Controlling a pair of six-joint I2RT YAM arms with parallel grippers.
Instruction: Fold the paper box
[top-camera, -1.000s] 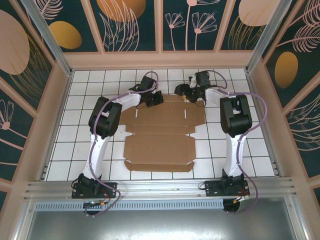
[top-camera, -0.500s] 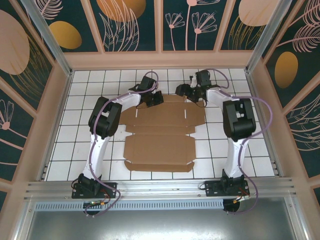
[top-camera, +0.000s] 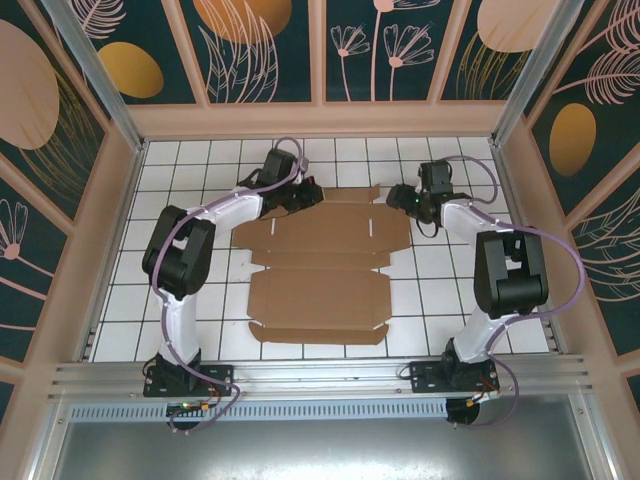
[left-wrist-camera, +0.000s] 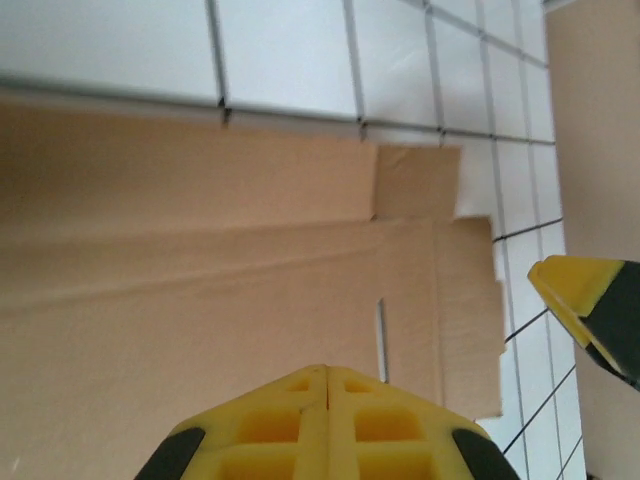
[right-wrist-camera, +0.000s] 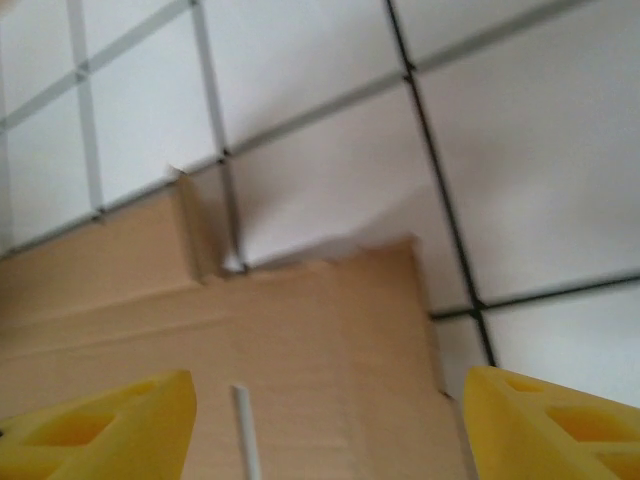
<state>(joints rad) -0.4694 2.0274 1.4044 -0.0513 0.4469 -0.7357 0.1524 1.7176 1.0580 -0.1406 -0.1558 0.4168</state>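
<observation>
Paper box (top-camera: 318, 272) lies flat on bench (top-camera: 180, 160); no fold made, all folding remains. Left claw (left-wrist-camera: 327, 373) pinched shut, empty; right claw (right-wrist-camera: 330, 405) wide; both at far edge.

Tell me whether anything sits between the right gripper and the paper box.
Nothing visible does. The right gripper stands open just above the far right corner of the paper box, with bare cardboard and white tiles beneath it.
</observation>
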